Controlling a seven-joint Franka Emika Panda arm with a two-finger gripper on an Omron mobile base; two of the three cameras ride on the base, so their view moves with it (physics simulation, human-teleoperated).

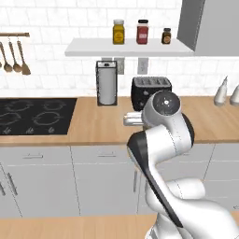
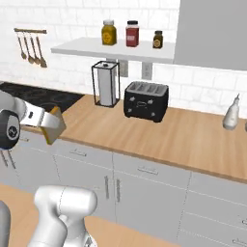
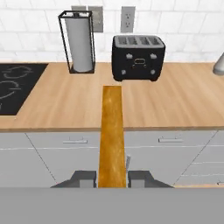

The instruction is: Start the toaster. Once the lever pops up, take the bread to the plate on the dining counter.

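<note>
While the arm (image 1: 163, 154) reaches out in front of the wall counter (image 3: 175, 105), its claw (image 3: 112, 177) is closed tight on one slice of bread (image 3: 111, 135), pinched edge-on between the two fingers and held in the air, clear of the countertop. One black toaster (image 3: 138, 57) stands at the back of that counter, well beyond the bread. Just to its left stands one paper-towel holder (image 3: 79, 41). Three jars (image 2: 131, 33) sit in a row on the shelf (image 2: 87, 48) above.
</note>
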